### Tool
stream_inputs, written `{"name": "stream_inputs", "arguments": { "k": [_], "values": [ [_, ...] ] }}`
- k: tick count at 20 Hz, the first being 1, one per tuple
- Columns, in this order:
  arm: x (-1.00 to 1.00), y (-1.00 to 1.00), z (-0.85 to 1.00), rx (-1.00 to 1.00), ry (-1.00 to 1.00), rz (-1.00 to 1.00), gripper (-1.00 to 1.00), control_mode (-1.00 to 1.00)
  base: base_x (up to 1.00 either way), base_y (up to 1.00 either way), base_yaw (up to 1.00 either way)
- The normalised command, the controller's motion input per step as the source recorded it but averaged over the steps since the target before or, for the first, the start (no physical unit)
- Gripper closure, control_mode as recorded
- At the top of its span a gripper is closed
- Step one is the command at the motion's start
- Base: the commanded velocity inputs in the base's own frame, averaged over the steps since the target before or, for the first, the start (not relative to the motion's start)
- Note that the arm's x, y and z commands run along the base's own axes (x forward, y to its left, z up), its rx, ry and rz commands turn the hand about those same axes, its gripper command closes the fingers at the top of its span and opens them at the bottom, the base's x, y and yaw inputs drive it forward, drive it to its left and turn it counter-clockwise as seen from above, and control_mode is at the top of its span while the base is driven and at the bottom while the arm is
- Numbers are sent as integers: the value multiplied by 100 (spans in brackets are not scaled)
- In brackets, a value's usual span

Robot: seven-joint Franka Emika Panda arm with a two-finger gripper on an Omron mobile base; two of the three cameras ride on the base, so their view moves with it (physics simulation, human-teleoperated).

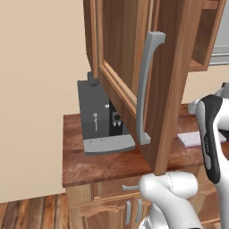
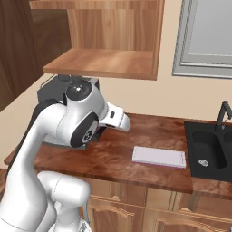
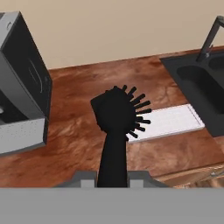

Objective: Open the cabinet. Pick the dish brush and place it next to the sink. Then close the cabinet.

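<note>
Brown wooden countertop (image 2: pixel 154 136) runs along a beige wall, with a grey-framed window (image 2: pixel 208 38) above its right end and the black sink (image 2: pixel 206 152) with its thin black faucet (image 2: pixel 223 113) set into it there. From where I stand, the cabinet (image 1: pixel 134 58) up on the wall has its door (image 1: pixel 170 76) swung wide open, the long grey bar handle (image 1: pixel 145 87) facing out, and the wooden shelf (image 2: pixel 102 61) inside is bare. Under it, at the left end of the counter, sits a dark grey coffee machine (image 1: pixel 100 118). A flat white rectangular pad (image 2: pixel 158 157) lies on the counter between that machine and the sink, apart from both. In the hand view, the gripper (image 3: pixel 113 179) is clamped on the black handle of the dish brush (image 3: pixel 117 116), its fingertips mostly cut off at the bottom of that view. The brush head with its short black bristles points away from the hand and hangs in the air above the counter, over the near left end of the white pad, well left of the sink. Below the counter, the lower cupboards (image 1: pixel 129 208) carry short grey handles. The white arm (image 2: pixel 68 131) bends in front of the coffee machine.
</note>
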Motion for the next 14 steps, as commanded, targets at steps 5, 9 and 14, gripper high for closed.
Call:
{"name": "stream_inputs", "arguments": {
  "k": [5,9,14],
  "values": [
    [9,-9,-39,0,4,0,100,-100,0,0,0],
    [16,-26,-27,0,2,0,100,-100,0,0,0],
    [19,-25,-23,0,1,0,100,-100,0,0,0]
  ]
}}
